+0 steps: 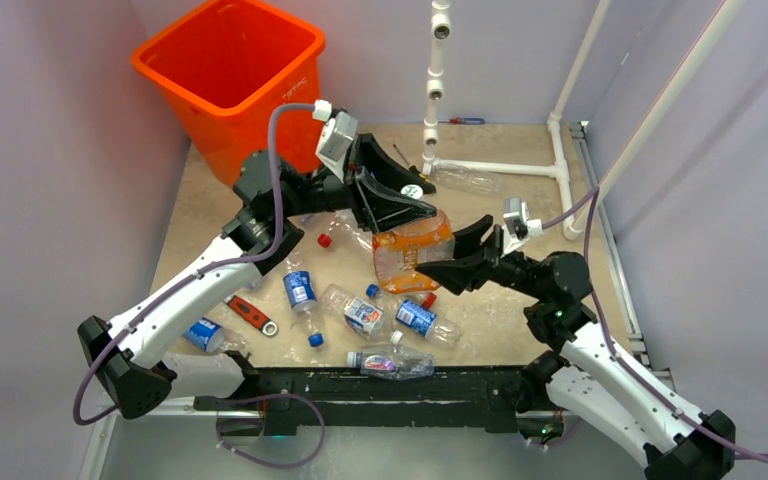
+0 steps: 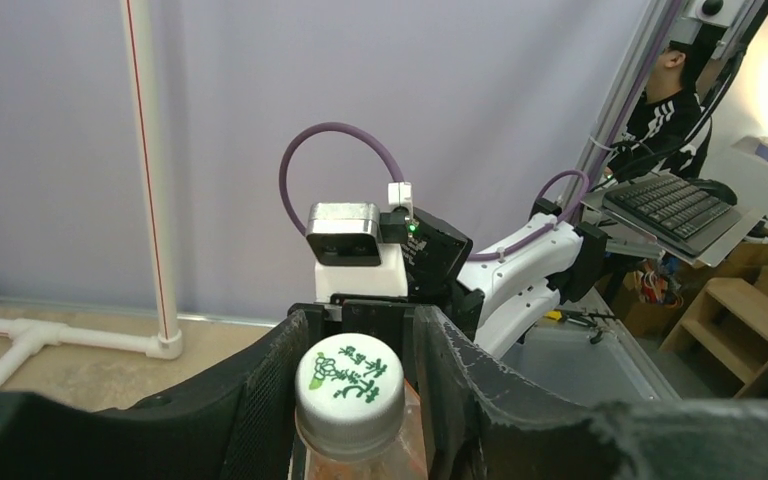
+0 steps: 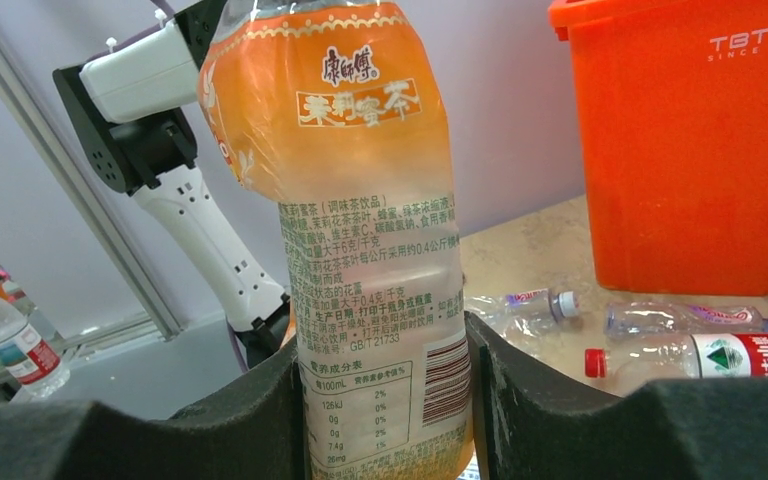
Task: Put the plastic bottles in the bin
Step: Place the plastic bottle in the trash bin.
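Note:
An orange-tinted bottle (image 1: 412, 252) with an orange label hangs above the table's middle, held by both arms. My left gripper (image 1: 412, 205) is shut round its neck, with the white cap (image 2: 349, 385) between the fingers. My right gripper (image 1: 452, 250) is shut on the lower body, and its pads press the label (image 3: 385, 400) from both sides. The orange bin (image 1: 222, 120) stands at the far left corner, behind the left arm. Several more plastic bottles (image 1: 360, 312) lie on the table near the front edge, and one (image 1: 465, 180) lies by the pipe frame.
A white pipe frame (image 1: 435, 90) rises at the back right. A red-handled wrench (image 1: 250, 313) lies front left, and a screwdriver (image 1: 465, 121) lies by the back wall. In the right wrist view, bottles (image 3: 700, 355) lie at the bin's (image 3: 690, 150) foot.

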`<state>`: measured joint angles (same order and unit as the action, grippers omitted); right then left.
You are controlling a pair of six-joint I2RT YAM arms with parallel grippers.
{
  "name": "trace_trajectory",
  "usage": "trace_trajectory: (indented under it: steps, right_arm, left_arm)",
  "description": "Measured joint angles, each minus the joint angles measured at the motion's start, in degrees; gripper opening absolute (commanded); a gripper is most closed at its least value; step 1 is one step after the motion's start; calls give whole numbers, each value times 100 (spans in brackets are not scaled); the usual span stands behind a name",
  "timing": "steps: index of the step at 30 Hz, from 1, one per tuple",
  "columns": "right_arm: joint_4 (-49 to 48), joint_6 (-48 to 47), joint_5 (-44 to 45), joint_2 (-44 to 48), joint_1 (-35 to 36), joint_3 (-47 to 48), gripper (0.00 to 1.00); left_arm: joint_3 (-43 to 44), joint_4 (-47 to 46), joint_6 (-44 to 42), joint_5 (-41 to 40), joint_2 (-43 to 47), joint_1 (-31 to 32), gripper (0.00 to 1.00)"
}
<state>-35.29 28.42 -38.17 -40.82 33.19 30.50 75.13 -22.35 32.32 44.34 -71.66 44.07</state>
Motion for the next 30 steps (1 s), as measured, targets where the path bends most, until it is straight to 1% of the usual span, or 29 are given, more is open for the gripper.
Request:
trace_trajectory:
  steps: [2, 3, 4, 6, 7, 10, 13, 15, 18, 22, 23, 25, 27, 30]
  right_arm:
    - [2, 2, 9, 4, -2, 0, 27]
    - [2, 0, 11, 7, -2, 0, 27]
    - [4, 0, 11, 7, -2, 0, 27]
    - [2, -4, 4, 13, 0, 0, 29]
    - [15, -7, 9, 26, 2, 0, 32]
    - [79, -24, 4, 46, 2, 0, 70]
    - [197, -35, 9, 48, 2, 4, 97]
    - [387, -90, 11, 87, 2, 63, 99]
    - [966, -326, 162, 291, 2, 278, 99]
    - [1718, -719, 761, 804, -37, 553, 99]
    - [1891, -769, 940, 984, -46, 581, 99]
    - [2240, -826, 1200, 1307, -31, 581, 99]
    - [2514, -850, 1513, 1668, -9, 581, 99]
    - [2730, -837, 1934, 1969, -9, 538, 99]
  left_arm:
    - [0, 52, 0, 0, -22, 2, 42]
    - [0, 85, -2, 0, -33, 15, 38]
    - [0, 107, -11, 0, -44, 33, 31]
    - [0, 151, -46, -2, -61, 61, 3]
    - [0, 162, -66, -9, -66, 70, 0]
    - [4, 251, -164, -52, -66, 85, 0]
    - [17, 531, -376, -188, -44, 111, 0]
    - [59, 846, -595, -398, -35, 138, 0]
    - [343, 1504, -968, -994, -33, 142, 0]
    - [1062, 2343, -1469, -2166, -33, 179, 0]
    - [1217, 2417, -1670, -2503, -33, 186, 0]
    - [1598, 2302, -2343, -3729, -66, 122, 0]
    - [1934, 1915, -2992, -4911, -157, -20, 0]
    - [2538, 1215, -3832, -6118, -535, -229, 0]
